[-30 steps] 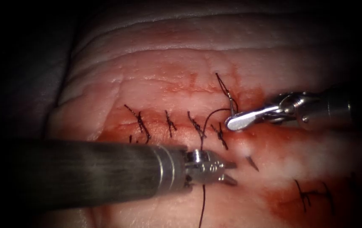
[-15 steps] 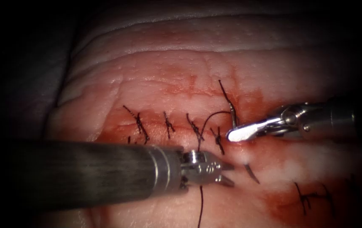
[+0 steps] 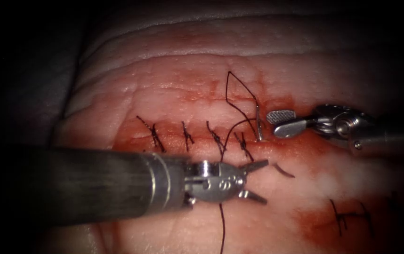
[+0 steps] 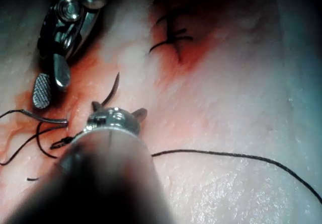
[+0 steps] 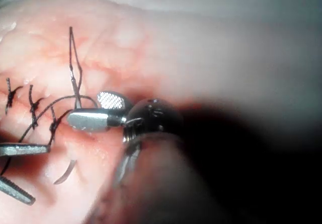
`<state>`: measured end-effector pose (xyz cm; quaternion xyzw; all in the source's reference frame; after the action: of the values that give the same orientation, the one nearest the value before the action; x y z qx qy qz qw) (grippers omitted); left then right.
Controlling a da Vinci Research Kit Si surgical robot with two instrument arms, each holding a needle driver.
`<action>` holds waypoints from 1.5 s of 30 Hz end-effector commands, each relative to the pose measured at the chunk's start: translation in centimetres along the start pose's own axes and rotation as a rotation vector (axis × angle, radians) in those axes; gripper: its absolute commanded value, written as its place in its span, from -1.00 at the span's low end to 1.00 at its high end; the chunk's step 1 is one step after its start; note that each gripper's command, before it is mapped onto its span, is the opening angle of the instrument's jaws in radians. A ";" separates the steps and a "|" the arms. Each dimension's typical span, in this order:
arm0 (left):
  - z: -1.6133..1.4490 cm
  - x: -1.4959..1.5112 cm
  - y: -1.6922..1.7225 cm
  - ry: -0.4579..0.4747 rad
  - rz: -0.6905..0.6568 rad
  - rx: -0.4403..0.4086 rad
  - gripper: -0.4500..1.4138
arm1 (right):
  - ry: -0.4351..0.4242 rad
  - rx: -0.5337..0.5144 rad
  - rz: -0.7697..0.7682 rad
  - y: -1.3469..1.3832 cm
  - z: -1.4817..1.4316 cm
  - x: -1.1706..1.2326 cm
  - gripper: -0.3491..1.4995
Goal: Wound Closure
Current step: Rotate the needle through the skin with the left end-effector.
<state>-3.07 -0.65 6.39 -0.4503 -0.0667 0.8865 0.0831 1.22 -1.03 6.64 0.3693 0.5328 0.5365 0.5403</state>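
Between both open tools' fingers [image 3: 257, 164], stuck in tissue, needle [image 3: 284, 170].

Needle [image 3: 258, 126] in tissue [image 3: 188, 94] btwn left tool [image 3: 254, 181] & right tool [image 3: 277, 123].

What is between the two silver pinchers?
In the endoscope view, the curved steel needle stuck in the pink tissue lies between the open left tool and open right tool.

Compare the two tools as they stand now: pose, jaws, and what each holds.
The left tool comes in from the picture's left, below the cut; the right tool comes in from the right, level with the cut. The left tool's jaws point at the needle tip emerging from the tissue; the right tool sits beside the needle's tail end. Both have open jaws and hold nothing.
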 end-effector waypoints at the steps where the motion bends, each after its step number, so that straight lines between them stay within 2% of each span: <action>1: 0.12 0.00 -0.01 0.017 0.000 0.019 -0.06 | 0.005 -0.012 0.001 0.09 -0.06 0.00 -0.04; 6: 0.22 0.03 -0.07 0.052 0.010 0.064 -0.10 | 0.035 -0.046 0.002 0.17 -0.26 0.07 -0.20; 11: 0.36 0.01 -0.10 0.063 0.009 0.092 -0.23 | 0.060 -0.056 0.002 0.18 -0.35 0.07 -0.53; 15: 0.49 -0.05 -0.06 0.057 0.015 0.106 -0.32 | 0.064 -0.055 0.001 0.18 -0.33 0.06 -0.56; 18: 0.56 -0.13 -0.05 0.043 0.019 0.136 -0.91 | 0.068 -0.057 -0.003 0.19 -0.30 0.01 -0.71; 19: 0.61 -0.16 -0.05 0.047 -0.010 0.146 -1.00 | 0.069 -0.058 -0.011 0.19 -0.29 -0.01 -0.78; 24: 0.63 -0.15 0.00 0.076 -0.143 0.147 -1.00 | 0.076 -0.055 -0.006 0.23 -0.27 -0.12 -0.96; 28: 0.52 -0.07 0.00 0.151 -0.336 0.064 -1.00 | 0.060 -0.068 -0.022 0.29 -0.26 -0.23 -0.98; 34: 0.28 0.12 -0.11 0.259 -0.539 -0.067 -1.00 | 0.047 -0.086 -0.043 0.38 -0.25 -0.31 -0.98; 39: 0.15 0.25 -0.19 0.318 -0.653 -0.184 -1.00 | -0.008 -0.230 -0.266 0.39 -0.23 -0.30 -0.93; 41: 0.10 0.30 -0.22 0.362 -0.708 -0.235 -1.00 | -0.044 -0.289 -0.331 0.39 -0.21 -0.32 -1.00; 45: 0.02 0.36 -0.29 0.434 -0.824 -0.319 -1.00 | -0.099 -0.368 -0.431 0.40 -0.19 -0.36 -1.00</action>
<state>-3.20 -0.26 6.11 -0.5659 -0.3739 0.6308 0.3770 0.95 -1.33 7.00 0.1639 0.4630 0.4759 0.7296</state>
